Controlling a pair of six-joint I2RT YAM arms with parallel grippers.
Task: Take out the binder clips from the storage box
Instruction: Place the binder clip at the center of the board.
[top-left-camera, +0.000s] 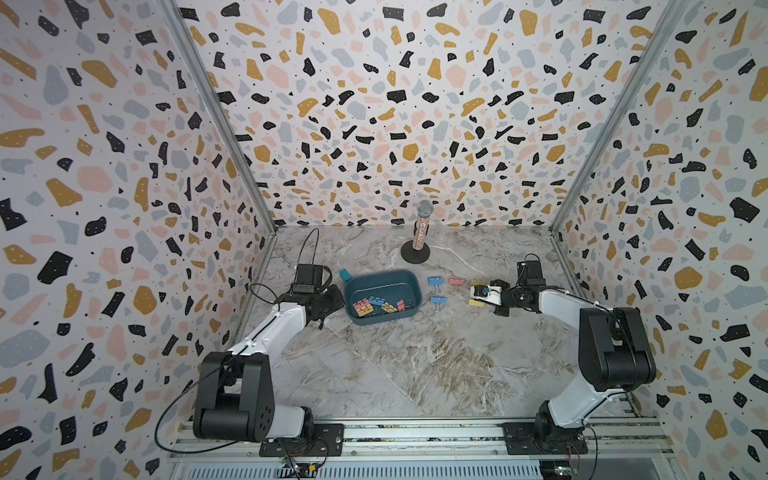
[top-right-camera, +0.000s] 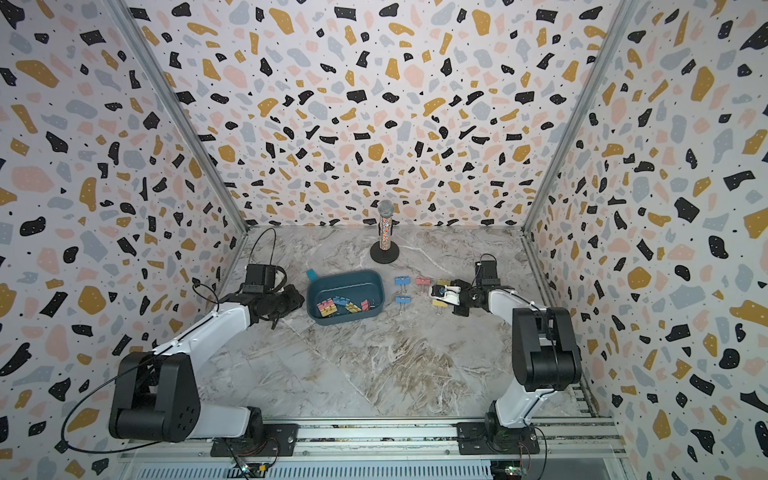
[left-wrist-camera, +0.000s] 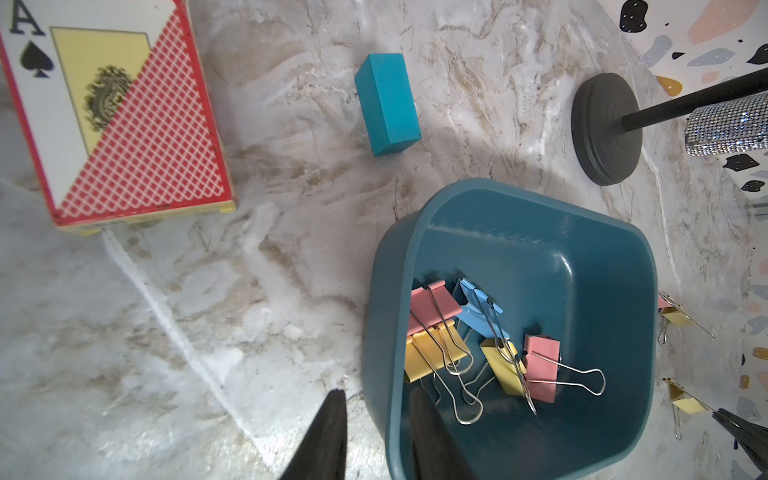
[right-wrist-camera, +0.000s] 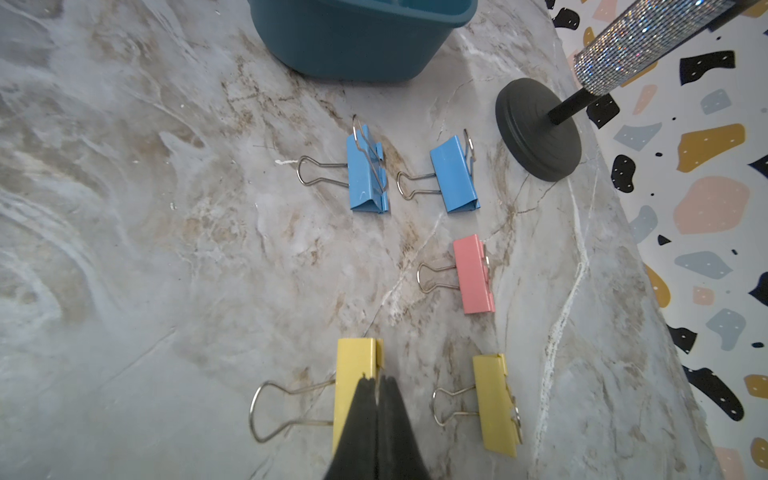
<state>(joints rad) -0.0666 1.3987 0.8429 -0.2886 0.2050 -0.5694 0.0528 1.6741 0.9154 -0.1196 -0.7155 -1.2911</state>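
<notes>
- The only writing is on a red-and-white playing-card box (left-wrist-camera: 124, 124) seen by the left wrist camera. It carries a capital "A" above a black spade, a yellow panel with a dark emblem, and a red lattice pattern.
- Near it on the marble-patterned tabletop (top-left-camera: 415, 365) lies a plain bright teal rectangular block (left-wrist-camera: 388, 104) with no markings.
- The dark teal-blue plastic storage box (top-left-camera: 374, 280), a rounded rectangle with low walls and a plain inside, sits left of centre on the table.
- Five small binder clips (left-wrist-camera: 478, 345) lie heaped at the box's near end: two pink, two yellow and one blue, their silver wire handles tangled.
- Five more clips lie on the table between the box and the right arm, apart from one another. Two are blue (right-wrist-camera: 368, 174), one is pink (right-wrist-camera: 473, 274) and two are yellow (right-wrist-camera: 496, 403).
- The left gripper (left-wrist-camera: 378, 395) straddles the box's wall, one black finger inside and one outside, part open.
- The right gripper (right-wrist-camera: 379, 380) is clenched, tips pressed together over the larger-looking yellow clip (right-wrist-camera: 353, 361). Whether it pinches a wire handle cannot be told.
- A rhinestone-covered microphone (top-left-camera: 422, 226) stands upright on a round black base at the back.
</notes>
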